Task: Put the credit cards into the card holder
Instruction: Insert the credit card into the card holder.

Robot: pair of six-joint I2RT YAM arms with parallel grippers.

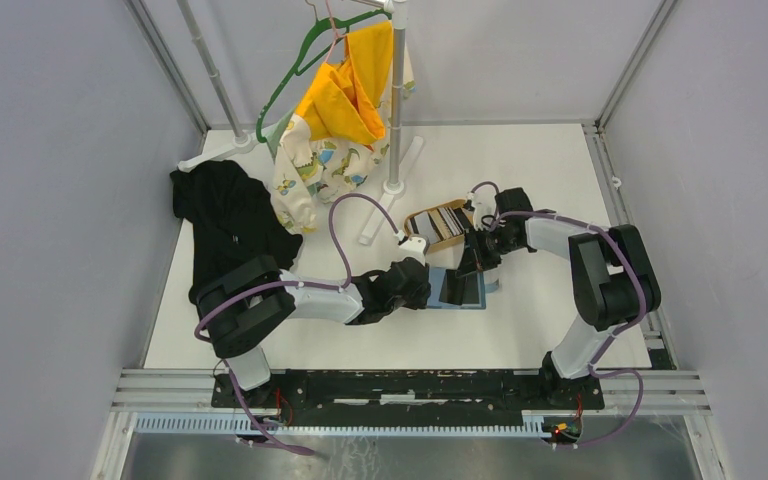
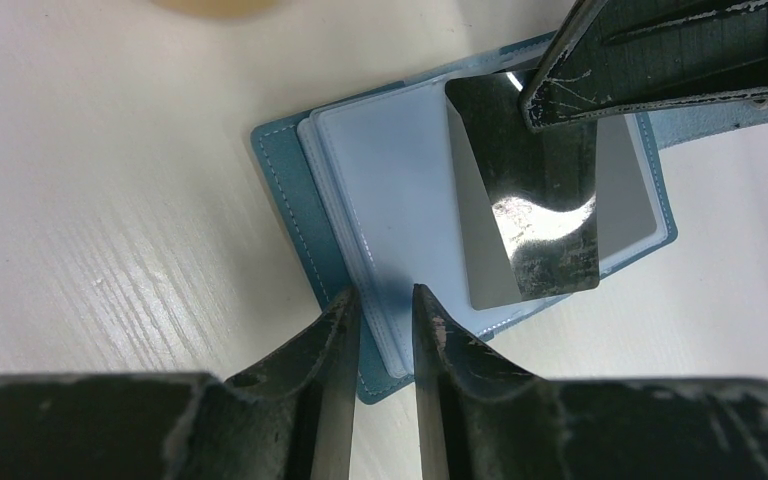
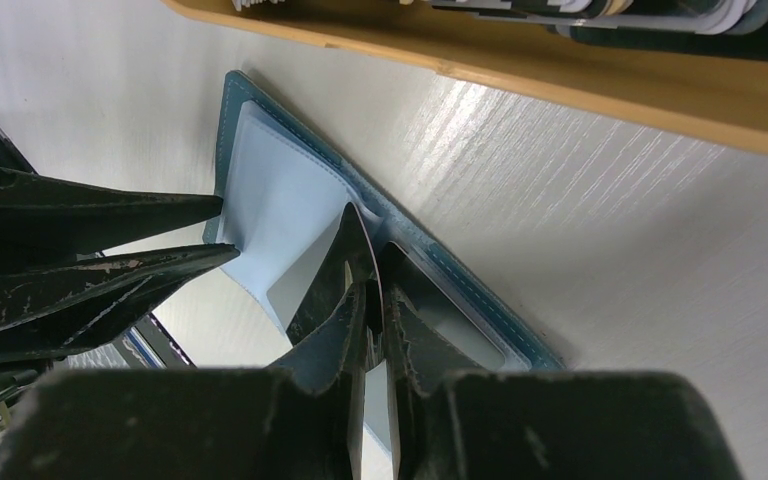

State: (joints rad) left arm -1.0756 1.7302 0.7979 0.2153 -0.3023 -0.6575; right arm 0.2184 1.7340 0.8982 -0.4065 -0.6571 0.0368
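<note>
Nearest, the left gripper (image 2: 380,300) is part open at the near edge of the card holder (image 2: 390,180), which lies open on the table (image 2: 110,200). Just beyond, a dark card (image 2: 540,230) is pinched in the right gripper (image 3: 370,290), tilted, its lower edge touching the pale inner leaf. It should be laid shallower and slid into the pocket mouth while the holder is held steady. Farther off, more credit cards (image 3: 640,15) are stacked in the wooden tray (image 3: 560,80).

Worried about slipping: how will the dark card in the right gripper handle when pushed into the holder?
Probably stiff: the card, pinched at one end by the right gripper, shows no obvious bend. Its glossy, glare-catching face likely slides easily. The thin card holder may shift unless the left gripper pins it.
</note>
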